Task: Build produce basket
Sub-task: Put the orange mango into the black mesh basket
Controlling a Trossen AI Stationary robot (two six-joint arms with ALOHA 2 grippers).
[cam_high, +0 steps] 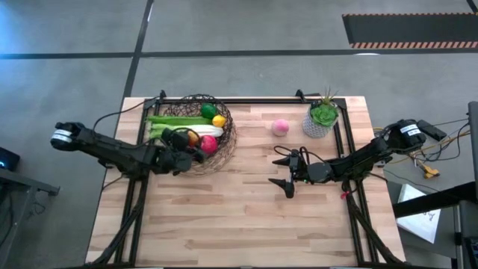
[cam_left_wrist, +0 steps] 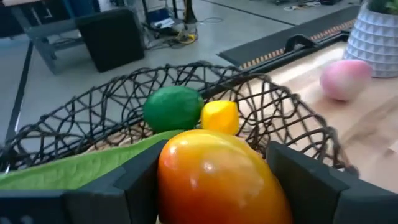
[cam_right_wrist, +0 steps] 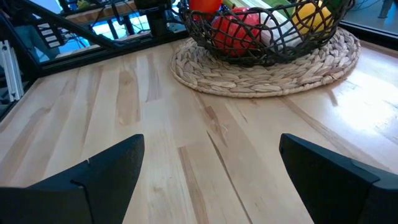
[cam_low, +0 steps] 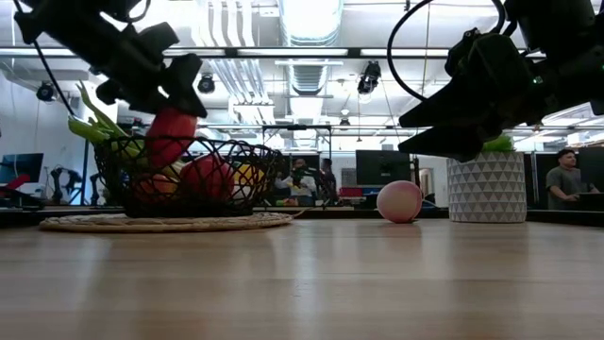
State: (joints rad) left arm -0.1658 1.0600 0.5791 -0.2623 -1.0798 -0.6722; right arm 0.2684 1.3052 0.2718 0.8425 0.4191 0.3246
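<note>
The dark wire basket (cam_high: 224, 138) stands on a round woven mat (cam_right_wrist: 267, 71) at the table's far left. In it lie a green lime (cam_left_wrist: 173, 107), a yellow lemon (cam_left_wrist: 219, 116), a red tomato (cam_right_wrist: 239, 28), a long green pod (cam_left_wrist: 81, 165) and a pale celery stalk (cam_high: 196, 131). My left gripper (cam_high: 188, 147) is opening around the red-orange mango (cam_left_wrist: 214, 180) over the basket's near rim. The pink peach (cam_high: 280, 127) rests on the table right of the basket. My right gripper (cam_high: 287, 172) is open and empty over the table's middle, near of the peach. My left gripper opens its two fingers at the mango's two sides (cam_left_wrist: 171, 177). It comes slanting down from the table's left. The mango (cam_low: 170, 137) hangs tilted below the fingers, its lower end at the basket's rim; whether it touches the fruit inside, I cannot tell.
A small green plant in a white patterned pot (cam_high: 321, 119) stands at the far right, just right of the peach. Bare wood (cam_high: 224, 217) spreads across the near half of the table. People show in the room beyond the table in the low view.
</note>
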